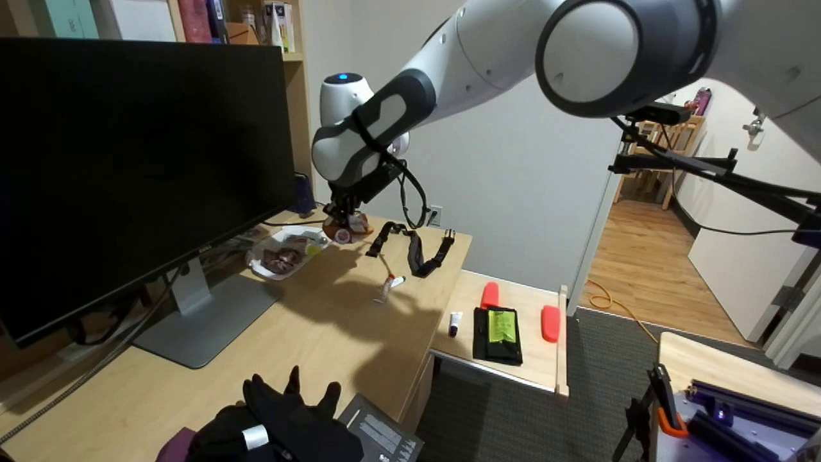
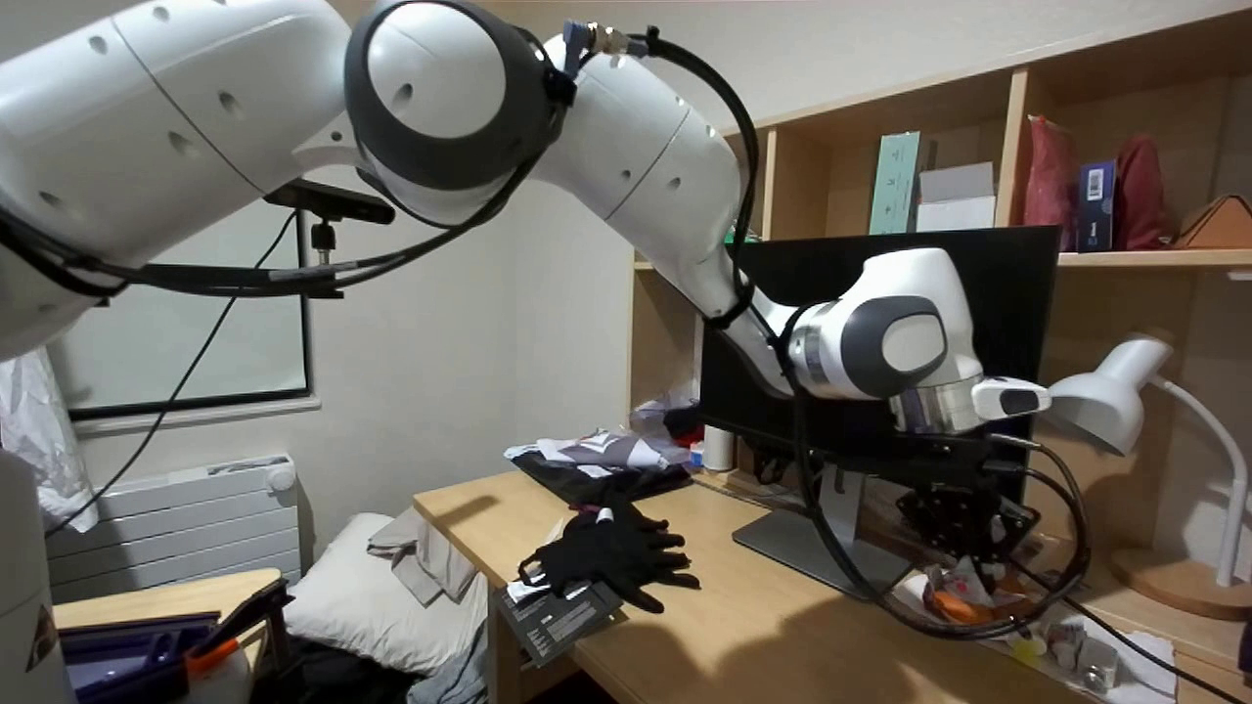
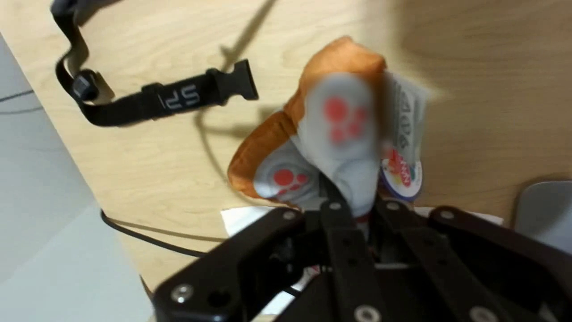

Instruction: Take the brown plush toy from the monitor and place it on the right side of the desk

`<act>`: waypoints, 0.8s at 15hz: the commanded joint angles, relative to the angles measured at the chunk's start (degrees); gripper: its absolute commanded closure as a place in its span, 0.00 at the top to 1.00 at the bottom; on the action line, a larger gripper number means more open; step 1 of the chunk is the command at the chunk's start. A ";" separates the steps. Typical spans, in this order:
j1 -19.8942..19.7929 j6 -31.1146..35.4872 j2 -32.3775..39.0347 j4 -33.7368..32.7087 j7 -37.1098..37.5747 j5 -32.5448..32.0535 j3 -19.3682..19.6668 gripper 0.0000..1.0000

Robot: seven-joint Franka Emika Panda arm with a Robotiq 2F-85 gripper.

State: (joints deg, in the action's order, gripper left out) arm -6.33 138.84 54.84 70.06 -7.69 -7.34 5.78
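Observation:
The brown plush toy (image 3: 346, 58) shows orange-brown with whitish paws, red paw prints and a tag in the wrist view. It also shows in both exterior views (image 1: 333, 229) (image 2: 954, 608). My gripper (image 3: 359, 205) is shut on it, the fingers pinching its whitish part. In the exterior views the gripper (image 1: 344, 215) (image 2: 978, 567) holds it low over the far part of the desk (image 1: 308, 333), beside a white tray; I cannot tell its exact height. The monitor (image 1: 147, 167) stands on a grey base on the desk, apart from the toy.
The white tray (image 1: 261, 269) with a dark red item lies beside the monitor. A black strap (image 1: 415, 253) and small tubes (image 1: 388, 285) lie on the desk. Black gloves (image 1: 276, 417) and a dark box (image 1: 381, 433) lie near an edge. A white lamp (image 2: 1105, 401) stands beside the arm.

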 commanded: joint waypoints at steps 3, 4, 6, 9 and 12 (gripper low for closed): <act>-2.51 -5.18 3.19 -4.77 11.37 3.84 2.40 0.09; -3.01 -5.97 4.49 -6.04 13.38 4.66 2.74 0.09; -4.05 -8.44 6.43 -8.12 17.13 6.26 3.26 0.09; -5.45 -13.26 9.27 -11.22 22.27 9.21 3.17 0.09; -6.52 -17.22 11.80 -14.48 27.48 12.35 2.61 0.09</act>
State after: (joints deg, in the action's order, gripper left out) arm -11.71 126.21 63.36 61.25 15.19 1.90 9.07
